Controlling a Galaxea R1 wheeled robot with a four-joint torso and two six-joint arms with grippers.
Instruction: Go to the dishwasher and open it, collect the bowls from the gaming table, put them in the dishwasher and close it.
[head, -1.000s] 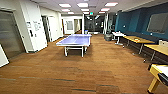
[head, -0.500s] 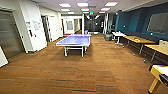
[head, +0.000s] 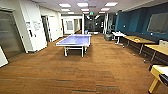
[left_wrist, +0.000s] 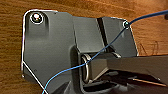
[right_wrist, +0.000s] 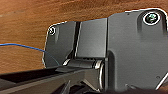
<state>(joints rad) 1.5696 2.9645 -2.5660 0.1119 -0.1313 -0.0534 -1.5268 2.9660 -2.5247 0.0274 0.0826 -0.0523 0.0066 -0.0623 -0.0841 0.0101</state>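
Open office hall, brown wood-look carpet floor (head: 82, 72) everywhere. Blue ping-pong table (head: 74, 40) stands mid-room, ahead of the robot and a bit to its left, white legs, top bare as far as can be told. White wall and doorways along the left, grey door panel (head: 10, 35) at the near left. Teal wall (head: 140, 20) on the right with a row of pale yellow-topped benches (head: 136, 39) on thin dark legs running along it; something small and orange (head: 136, 39) sits on the farther one, too blurred to call it a bowl. A white table (head: 117, 34) farther down that same side. Ceiling light panels (head: 82, 4) overhead, corridor goes on into the distance.

Near right, low in the head view, the corner of a yellow-framed table (head: 158, 75) with angled legs; could be the gaming table, field and rods can't be made out. Dishwasher: none that I can pick out from here.

Left wrist view: dark robot plate over the wood-look floor (left_wrist: 10, 50), thin blue cable (left_wrist: 105, 47) crossing it. Jaws can't be made out, so cannot tell how far open or whether anything is held.

Right wrist view: same dark plate, floor (right_wrist: 37, 25) beneath, blue cable (right_wrist: 25, 46) trailing off. Jaws again impossible to tell.
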